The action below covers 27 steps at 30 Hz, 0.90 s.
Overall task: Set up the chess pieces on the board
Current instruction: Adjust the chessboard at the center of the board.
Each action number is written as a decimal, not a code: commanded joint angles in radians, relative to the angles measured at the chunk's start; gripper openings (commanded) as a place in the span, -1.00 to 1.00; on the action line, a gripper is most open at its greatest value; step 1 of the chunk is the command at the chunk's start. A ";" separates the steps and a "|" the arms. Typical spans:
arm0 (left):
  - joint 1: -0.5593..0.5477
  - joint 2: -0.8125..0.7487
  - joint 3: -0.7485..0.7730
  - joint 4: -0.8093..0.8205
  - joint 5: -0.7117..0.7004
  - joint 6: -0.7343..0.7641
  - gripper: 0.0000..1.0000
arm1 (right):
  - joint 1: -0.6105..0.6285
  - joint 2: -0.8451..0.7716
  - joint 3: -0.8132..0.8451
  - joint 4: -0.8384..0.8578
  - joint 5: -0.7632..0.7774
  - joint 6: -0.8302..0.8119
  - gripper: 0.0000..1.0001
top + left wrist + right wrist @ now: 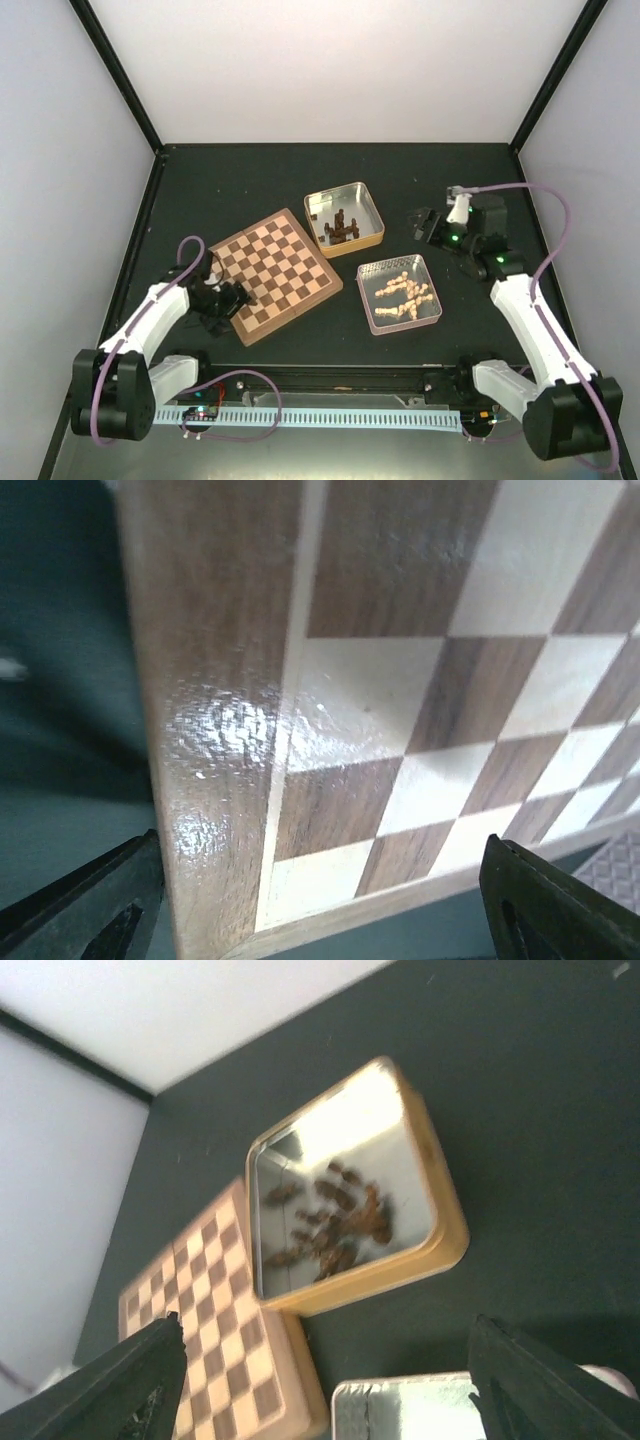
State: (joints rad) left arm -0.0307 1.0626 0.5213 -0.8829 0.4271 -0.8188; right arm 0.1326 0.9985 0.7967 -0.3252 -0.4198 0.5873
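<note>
None of the pale cream chess pieces (402,292) stand on the checked wooden board (275,275) yet, all heaped in the square silver tin (415,265) beside it, left fingers (90,910) and right fingers (130,1380) gaping empty, so next comes shifting the board.

Gold tin (445,1260) w/ dark brown pieces (335,1222) heaped inside sits mid-frame on the dark mat (540,1110). Just beside it, lower left, lies the board (215,1330). A pale tin (420,1405) shows at bottom edge. The right gripper (335,1390) has its fingers wide apart, nothing btwn them.
</note>
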 commanded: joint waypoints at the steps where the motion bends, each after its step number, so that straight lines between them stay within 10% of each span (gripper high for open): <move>1: -0.083 0.031 0.008 0.192 0.130 -0.080 0.71 | 0.144 0.092 0.067 -0.087 0.027 -0.094 0.51; 6: -0.121 0.039 0.009 0.270 0.169 -0.086 0.62 | 0.372 0.180 0.094 -0.086 0.138 -0.069 0.44; 16: -0.105 0.033 0.299 0.155 -0.391 0.250 0.96 | 0.656 0.405 0.104 -0.005 0.221 0.066 0.24; 27: -0.024 0.511 0.656 0.125 -0.317 0.489 0.98 | 0.720 0.673 0.233 -0.041 0.235 0.017 0.27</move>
State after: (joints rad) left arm -0.0761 1.4609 1.1042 -0.7204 0.1268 -0.4416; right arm 0.8391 1.6295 0.9863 -0.3588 -0.2070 0.6300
